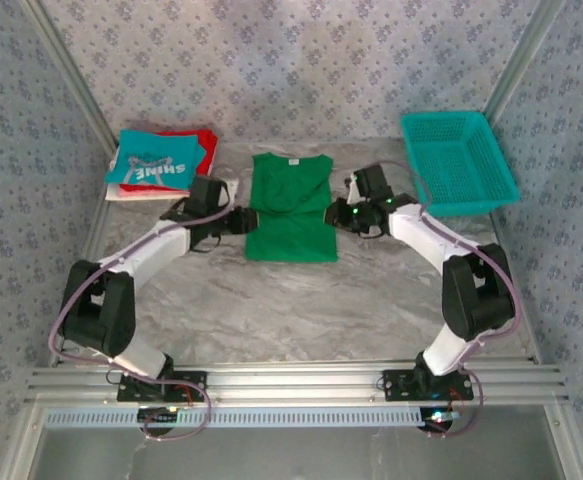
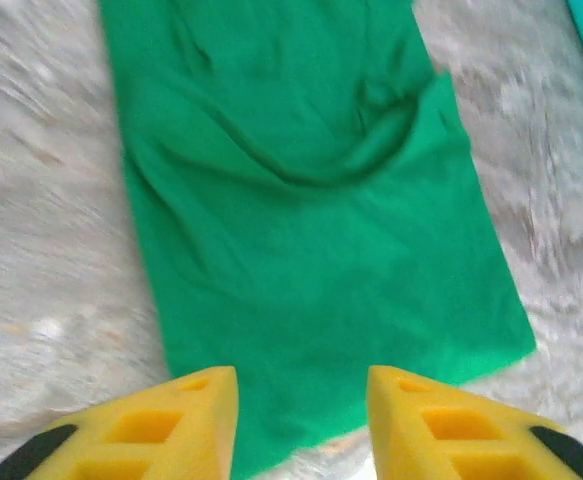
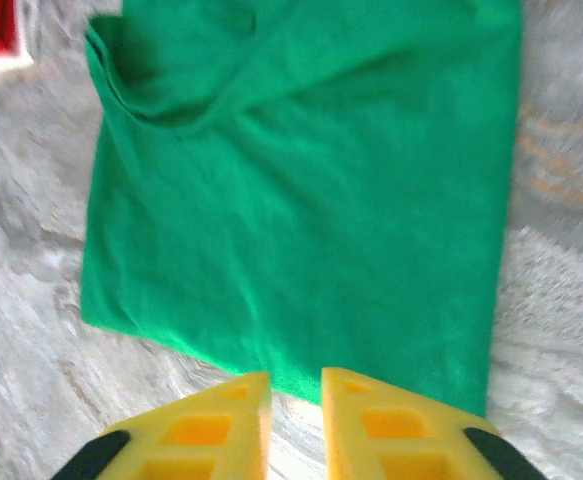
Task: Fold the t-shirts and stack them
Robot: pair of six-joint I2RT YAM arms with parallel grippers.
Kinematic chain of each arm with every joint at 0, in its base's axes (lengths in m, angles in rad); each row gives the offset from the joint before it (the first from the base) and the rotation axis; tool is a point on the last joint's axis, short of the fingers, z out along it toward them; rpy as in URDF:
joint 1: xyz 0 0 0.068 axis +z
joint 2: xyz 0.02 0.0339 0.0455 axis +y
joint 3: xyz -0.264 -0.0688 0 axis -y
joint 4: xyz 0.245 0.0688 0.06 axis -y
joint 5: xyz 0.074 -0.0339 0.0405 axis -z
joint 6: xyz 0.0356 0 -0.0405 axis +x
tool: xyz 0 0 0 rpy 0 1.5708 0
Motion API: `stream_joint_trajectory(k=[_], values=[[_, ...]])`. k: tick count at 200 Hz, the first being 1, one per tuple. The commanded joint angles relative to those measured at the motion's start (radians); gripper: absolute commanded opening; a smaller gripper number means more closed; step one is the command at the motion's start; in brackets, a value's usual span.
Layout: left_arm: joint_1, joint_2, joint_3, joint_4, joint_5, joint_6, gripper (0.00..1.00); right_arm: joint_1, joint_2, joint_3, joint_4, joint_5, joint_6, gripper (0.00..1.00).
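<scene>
A bright green t-shirt (image 1: 291, 205) lies flat mid-table, its sides folded in to make a long rectangle. My left gripper (image 1: 239, 220) is at the shirt's left edge. Its yellow fingers (image 2: 186, 420) stand apart over the cloth's edge (image 2: 311, 250) with nothing between them. My right gripper (image 1: 336, 213) is at the right edge. Its fingers (image 3: 221, 425) are only narrowly apart, just off the green t-shirt (image 3: 301, 200), with bare table showing in the gap. At the back left sits a pile: a teal "SHINE" t-shirt (image 1: 159, 160) on a red one (image 1: 206, 140) and a white one (image 1: 131, 192).
A teal mesh basket (image 1: 458, 160) stands at the back right, just behind the right arm. The marbled grey table (image 1: 291, 310) lies bare in front of the green shirt. Metal frame posts and patterned walls close in the sides and back.
</scene>
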Motion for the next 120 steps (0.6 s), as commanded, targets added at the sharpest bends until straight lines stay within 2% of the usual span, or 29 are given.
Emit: stream_joint_trajectory(k=[1,38,92,120], values=[[0.007,0.109,0.037,0.082,0.032,0.004,0.3,0.003,0.072,0.014,0.053,0.036,-0.006,0.17],[0.006,0.294,0.22,0.071,0.097,0.03,0.29,0.014,0.095,0.015,0.119,0.056,0.035,0.15],[0.042,0.538,0.494,-0.033,0.083,0.072,0.3,0.006,0.02,-0.119,0.167,0.069,0.065,0.16],[0.095,0.654,0.685,-0.136,0.067,0.106,0.3,0.001,-0.031,-0.183,0.169,0.076,0.067,0.16]])
